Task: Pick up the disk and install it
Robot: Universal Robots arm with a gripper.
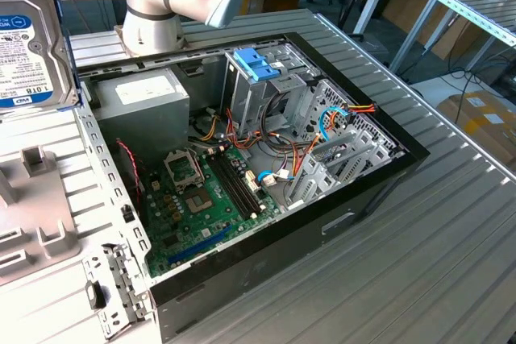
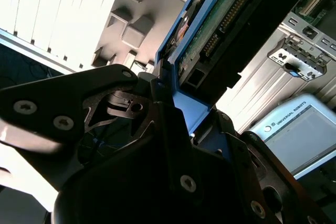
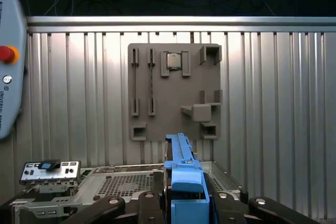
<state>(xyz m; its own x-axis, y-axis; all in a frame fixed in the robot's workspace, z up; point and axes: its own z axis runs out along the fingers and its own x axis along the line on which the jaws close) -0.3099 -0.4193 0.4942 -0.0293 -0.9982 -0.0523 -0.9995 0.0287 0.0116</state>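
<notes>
**Step in hand.** The pick-up is judged done and the install not yet made. The disk is carried in the air, clear of the case.

**Tool.** The gripper (image 3: 186, 205) is clenched on the disk (image 1: 28, 46). In both wrist views its black fingers (image 2: 126, 106) are seen pressed against the blue side rail.

**Task's thing.** The disk is seen at the upper left of the exterior view, close to the camera and label outward. It is well apart from the cage (image 1: 256, 66) and above the table (image 1: 419, 263).

**What the install calls for (a judgement).** The disk would have to be brought across to the case and its rails squared to a free bay. Care would be needed with the cables (image 1: 334, 112) that lie beside the bays. Which bay is free cannot be told.

**Containers.**
- The case (image 1: 274, 259) lies open on its side at the centre of the exterior view. Within it are noted:
  - a grey power supply (image 1: 141, 98) toward the upper left;
  - the cage with its light-blue top at upper centre;
  - a green board (image 1: 205, 199) on the floor of the case;
  - loose cables toward the exterior view's right.
- A grey tray (image 3: 173, 90) of recesses lies flat on the table. One chip (image 3: 174, 60) is seated in it, two thin memory sticks stand in the long slots, and the other recesses appear unfilled.
</notes>
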